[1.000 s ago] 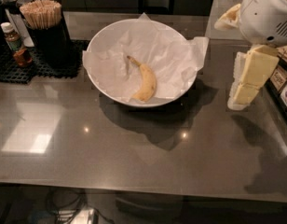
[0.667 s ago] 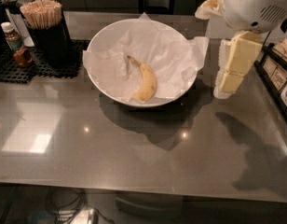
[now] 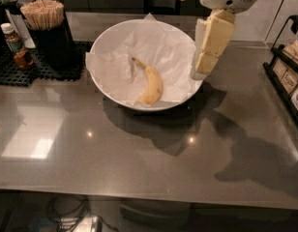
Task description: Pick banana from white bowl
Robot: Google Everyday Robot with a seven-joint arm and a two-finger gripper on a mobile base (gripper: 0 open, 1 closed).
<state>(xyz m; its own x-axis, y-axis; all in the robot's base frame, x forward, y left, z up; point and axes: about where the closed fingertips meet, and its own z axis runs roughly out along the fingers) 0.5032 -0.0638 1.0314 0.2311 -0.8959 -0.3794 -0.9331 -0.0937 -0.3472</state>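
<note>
A curved yellow banana [image 3: 150, 84] with a thin brown stem lies in the white bowl [image 3: 110, 40], on crumpled white paper, stem pointing to the back left. The bowl stands on the grey counter at the middle back. My gripper [image 3: 203, 64], with pale yellow blocky fingers hanging down from a white arm, hovers above the bowl's right rim, to the right of the banana and apart from it. It holds nothing.
A black holder of wooden sticks [image 3: 45, 16] and a small sauce bottle [image 3: 16, 45] stand on a black mat [image 3: 23, 69] at the back left. A black rack with packets [image 3: 291, 76] stands at the right edge.
The gripper has moved left and toward the back, from beside the bowl on the right to above its right rim. The banana and bowl have not moved.
</note>
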